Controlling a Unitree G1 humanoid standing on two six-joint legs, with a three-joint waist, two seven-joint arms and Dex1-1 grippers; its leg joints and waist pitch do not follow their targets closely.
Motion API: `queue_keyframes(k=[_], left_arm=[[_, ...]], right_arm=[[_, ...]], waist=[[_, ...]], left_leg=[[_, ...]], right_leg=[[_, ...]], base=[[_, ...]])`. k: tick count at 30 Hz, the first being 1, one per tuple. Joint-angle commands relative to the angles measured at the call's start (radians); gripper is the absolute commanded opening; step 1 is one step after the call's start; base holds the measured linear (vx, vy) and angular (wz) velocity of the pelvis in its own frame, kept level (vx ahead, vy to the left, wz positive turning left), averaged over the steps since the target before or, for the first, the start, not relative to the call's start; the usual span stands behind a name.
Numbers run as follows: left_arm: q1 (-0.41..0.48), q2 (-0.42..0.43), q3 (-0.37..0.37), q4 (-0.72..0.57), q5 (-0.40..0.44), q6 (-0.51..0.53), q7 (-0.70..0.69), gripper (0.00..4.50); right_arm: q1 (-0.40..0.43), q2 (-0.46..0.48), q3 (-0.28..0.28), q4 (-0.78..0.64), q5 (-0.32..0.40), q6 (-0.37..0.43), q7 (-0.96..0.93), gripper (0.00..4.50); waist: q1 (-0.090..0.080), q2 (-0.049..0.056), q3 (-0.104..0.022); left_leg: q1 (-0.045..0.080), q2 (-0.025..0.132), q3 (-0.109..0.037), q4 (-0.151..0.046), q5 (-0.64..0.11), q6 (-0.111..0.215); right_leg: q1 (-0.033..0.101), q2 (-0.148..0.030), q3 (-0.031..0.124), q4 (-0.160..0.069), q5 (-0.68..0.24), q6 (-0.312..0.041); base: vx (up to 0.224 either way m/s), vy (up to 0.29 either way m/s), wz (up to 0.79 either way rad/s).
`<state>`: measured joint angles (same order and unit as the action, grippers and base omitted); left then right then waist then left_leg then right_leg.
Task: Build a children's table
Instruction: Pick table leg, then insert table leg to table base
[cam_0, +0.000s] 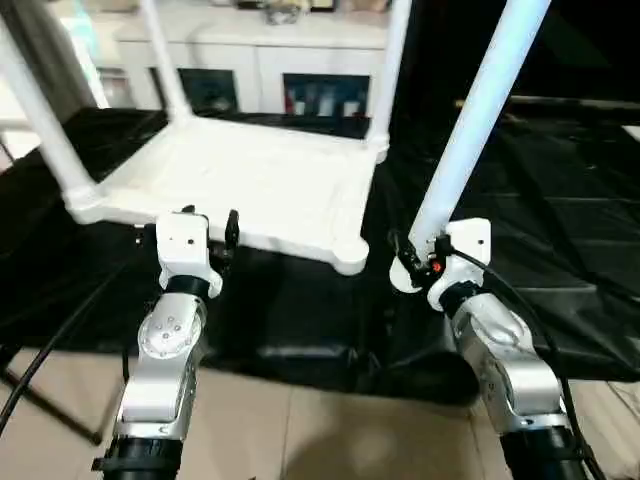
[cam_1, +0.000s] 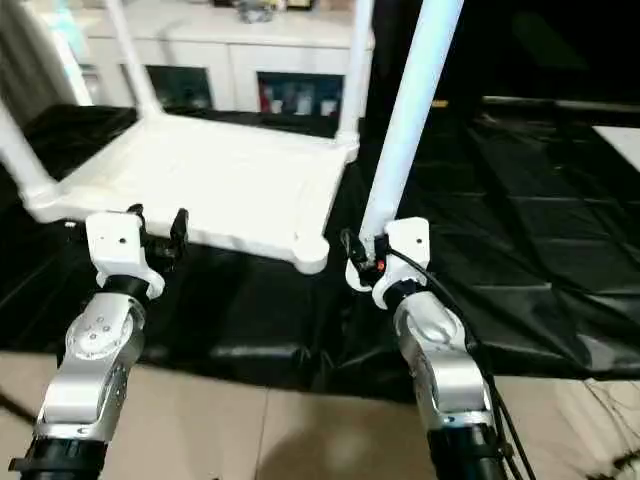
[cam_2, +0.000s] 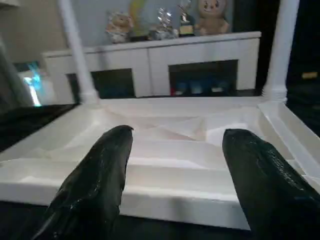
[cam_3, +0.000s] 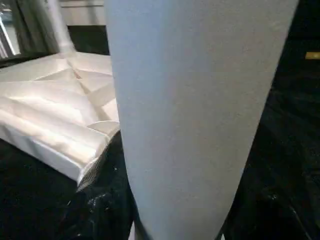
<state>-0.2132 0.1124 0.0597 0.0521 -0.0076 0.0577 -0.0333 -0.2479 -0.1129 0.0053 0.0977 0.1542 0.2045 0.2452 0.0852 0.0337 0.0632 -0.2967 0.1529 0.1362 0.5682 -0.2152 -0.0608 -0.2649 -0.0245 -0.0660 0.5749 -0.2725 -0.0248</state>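
Bright overhead light washes out the white tabletop (cam_0: 250, 180); the head views look soft, perhaps motion-blurred.

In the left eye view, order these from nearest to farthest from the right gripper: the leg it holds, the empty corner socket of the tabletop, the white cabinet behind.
1. The loose leg: inside the right gripper, rising up and away.
2. The empty corner socket: just to the gripper's left, on the tabletop's near corner.
3. The white cabinet: far behind the table.
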Motion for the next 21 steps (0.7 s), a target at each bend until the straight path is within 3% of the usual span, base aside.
queue_keyframes(k=[1, 2, 3, 4, 5, 6, 7, 8, 9, 10, 11, 12, 13, 14, 15, 16, 17, 18, 19, 20, 21], left_arm=[[-0.027, 0.011, -0.003, 0.016, -0.006, -0.001, -0.014, 3.3], [-0.023, 0.011, -0.007, 0.011, -0.006, 0.0, -0.015, 3.3], [-0.019, 0.01, -0.01, 0.006, -0.006, 0.001, -0.014, 3.3], [-0.018, 0.01, -0.01, 0.005, -0.006, 0.001, -0.014, 3.3], [-0.011, 0.012, -0.008, 0.003, -0.007, 0.001, -0.016, 3.3], [-0.007, 0.013, -0.006, 0.006, -0.009, 0.0, -0.018, 3.3], [-0.006, 0.014, -0.004, 0.009, -0.009, -0.001, -0.019, 3.3], [-0.007, 0.016, -0.002, 0.017, -0.009, -0.005, -0.021, 3.3], [-0.009, 0.017, -0.001, 0.022, -0.01, -0.007, -0.022, 3.3], [-0.013, 0.018, 0.002, 0.028, -0.011, -0.009, -0.026, 3.3], [-0.018, 0.02, 0.005, 0.034, -0.011, -0.009, -0.028, 3.3], [-0.023, 0.02, 0.007, 0.039, -0.013, -0.012, -0.032, 3.3], [-0.024, 0.021, 0.007, 0.04, -0.013, -0.012, -0.033, 3.3], [-0.028, 0.017, 0.012, 0.052, -0.028, -0.023, -0.044, 3.3], [-0.026, 0.018, 0.011, 0.055, -0.039, -0.027, -0.061, 3.3], [-0.022, 0.026, 0.002, 0.061, -0.069, -0.028, -0.118, 3.3], [-0.018, 0.033, -0.004, 0.064, -0.09, -0.029, -0.159, 3.3], [-0.018, 0.033, -0.004, 0.064, -0.09, -0.029, -0.159, 3.3], [-0.015, 0.043, -0.009, 0.067, -0.113, -0.03, -0.205, 3.3], [-0.023, 0.077, -0.022, 0.099, -0.132, -0.037, -0.291, 3.47], [-0.04, 0.116, -0.036, 0.134, -0.141, -0.026, -0.371, 3.47]], right_arm=[[-0.018, -0.005, 0.002, -0.015, -0.011, -0.024, 0.007, 1.86], [-0.022, -0.004, -0.001, -0.009, -0.009, -0.025, 0.009, 1.86], [-0.026, -0.002, -0.006, -0.003, -0.007, -0.026, 0.01, 1.86], [-0.026, -0.002, -0.005, -0.003, -0.008, -0.027, 0.011, 1.86], [-0.028, -0.002, 0.001, -0.001, -0.013, -0.031, 0.014, 1.86], [-0.027, -0.002, 0.008, -0.003, -0.018, -0.033, 0.015, 1.86], [-0.026, -0.003, 0.013, -0.003, -0.019, -0.034, 0.014, 1.86], [-0.022, -0.004, 0.021, -0.01, -0.023, -0.033, 0.012, 1.86], [-0.018, -0.005, 0.027, -0.016, -0.026, -0.033, 0.011, 1.86], [-0.013, -0.005, 0.032, -0.024, -0.03, -0.031, 0.01, 1.86], [-0.007, -0.005, 0.035, -0.036, -0.033, -0.028, 0.01, 1.86], [-0.001, -0.006, 0.036, -0.044, -0.034, -0.028, 0.011, 1.86], [0.0, -0.006, 0.036, -0.046, -0.034, -0.028, 0.011, 1.86], [0.009, -0.01, 0.035, -0.052, -0.035, -0.03, 0.012, 1.86], [0.013, -0.011, 0.031, -0.052, -0.036, -0.032, 0.01, 1.86], [0.013, -0.014, 0.022, -0.05, -0.034, -0.033, 0.006, 1.86], [0.013, -0.015, 0.015, -0.049, -0.032, -0.034, 0.004, 1.86], [0.013, -0.015, 0.015, -0.049, -0.032, -0.034, 0.004, 1.86], [0.011, -0.015, 0.01, -0.048, -0.031, -0.035, 0.001, 1.86], [-0.003, -0.014, 0.0, -0.037, -0.026, -0.04, -0.003, 1.86], [-0.016, -0.014, -0.004, -0.025, -0.025, -0.044, -0.006, 1.86]], waist=[[-0.006, 0.012, -0.077], [-0.008, 0.01, -0.082], [-0.008, 0.005, -0.086], [-0.008, 0.005, -0.086], [0.012, -0.006, -0.092], [0.023, -0.001, -0.103], [0.023, 0.005, -0.107], [-0.006, 0.027, -0.117], [-0.043, 0.037, -0.12], [-0.075, 0.036, -0.127], [-0.072, 0.026, -0.113], [-0.074, 0.019, -0.109], [-0.066, 0.004, -0.091], [-0.043, -0.074, -0.066], [-0.019, -0.064, -0.089], [-0.014, -0.062, -0.09], [-0.02, -0.043, -0.08], [-0.025, -0.043, -0.069], [-0.021, -0.011, -0.072], [-0.025, 0.033, -0.086], [-0.035, 0.038, -0.081]], left_leg=[[0.016, 0.066, -0.032, -0.093, -0.286, 0.114], [0.027, 0.064, -0.032, -0.084, -0.236, 0.16], [0.015, 0.048, -0.025, -0.069, -0.174, 0.206], [0.015, 0.048, -0.025, -0.069, -0.174, 0.206], [-0.043, -0.009, -0.001, -0.026, -0.073, 0.245], [-0.057, -0.018, -0.003, -0.011, -0.019, 0.249], [-0.049, -0.009, -0.014, -0.014, 0.025, 0.258], [0.059, 0.04, -0.073, -0.015, 0.175, 0.353], [0.173, 0.115, -0.156, -0.006, 0.28, 0.472], [0.234, 0.21, -0.245, 0.0, 0.571, 0.648], [0.199, 0.197, -0.23, 0.002, 0.606, 0.642], [0.168, 0.166, -0.207, -0.005, 0.579, 0.609], [0.097, 0.036, -0.102, -0.007, 0.379, 0.482], [-0.014, -0.115, -0.007, 0.049, -0.061, 0.316], [-0.046, -0.129, -0.014, 0.148, -0.154, 0.271], [-0.074, -0.1, -0.048, 0.179, -0.131, 0.212], [-0.108, -0.065, -0.075, 0.192, 0.02, 0.07], [-0.108, -0.05, -0.078, 0.173, 0.073, 0.044], [-0.103, -0.025, -0.082, 0.102, 0.219, 0.015], [-0.101, -0.001, -0.079, 0.011, 0.372, 0.039], [-0.111, 0.013, -0.079, 0.021, 0.402, 0.073]], right_leg=[[0.035, -0.081, 0.042, -0.066, -0.167, -0.139], [0.031, -0.08, 0.039, -0.053, -0.067, -0.153], [0.046, -0.08, 0.043, -0.047, 0.017, -0.162], [0.046, -0.08, 0.043, -0.047, 0.017, -0.162], [0.1, -0.077, 0.069, -0.062, 0.109, -0.132], [0.119, -0.064, 0.081, -0.051, 0.19, -0.096], [0.113, -0.046, 0.07, -0.034, 0.245, -0.06], [0.02, 0.001, 0.029, 0.051, 0.298, 0.02], [-0.123, -0.018, 0.003, 0.113, 0.135, 0.061], [-0.235, -0.082, 0.016, 0.184, -0.166, 0.149], [-0.253, -0.102, 0.039, 0.192, -0.138, 0.152], [-0.257, -0.106, 0.049, 0.201, -0.071, 0.144], [-0.221, -0.072, 0.036, 0.126, 0.137, 0.064], [-0.052, -0.106, 0.14, -0.03, -0.011, 0.022], [0.01, -0.198, 0.218, -0.061, -0.128, -0.09], [0.036, -0.223, 0.228, -0.05, -0.145, -0.17], [0.029, -0.216, 0.178, -0.016, 0.131, -0.245], [0.009, -0.219, 0.155, -0.019, 0.247, -0.25], [-0.029, -0.184, 0.094, -0.002, 0.441, -0.242], [-0.039, -0.111, 0.045, 0.035, 0.501, -0.178], [-0.056, -0.067, 0.04, 0.049, 0.488, -0.147]], base=[[0.128, 0.04, 0.0], [0.128, 0.04, 0.0], [0.148, 0.023, 0.03], [0.149, 0.015, 0.07], [0.149, 0.015, 0.07], [0.156, 0.023, 0.18], [0.197, 0.022, 0.26], [0.197, 0.022, 0.26], [0.19, -0.018, 0.09], [0.08, -0.024, -0.04], [0.085, -0.057, -0.2], [-0.086, -0.033, -0.18], [-0.161, -0.055, -0.13], [-0.166, -0.022, 0.03], [0.0, 0.0, 0.0], [0.152, -0.043, 0.01], [0.152, -0.043, 0.01], [0.117, -0.039, -0.12], [0.081, -0.019, -0.09], [0.081, -0.019, -0.09], [0.0, 0.0, 0.0]])
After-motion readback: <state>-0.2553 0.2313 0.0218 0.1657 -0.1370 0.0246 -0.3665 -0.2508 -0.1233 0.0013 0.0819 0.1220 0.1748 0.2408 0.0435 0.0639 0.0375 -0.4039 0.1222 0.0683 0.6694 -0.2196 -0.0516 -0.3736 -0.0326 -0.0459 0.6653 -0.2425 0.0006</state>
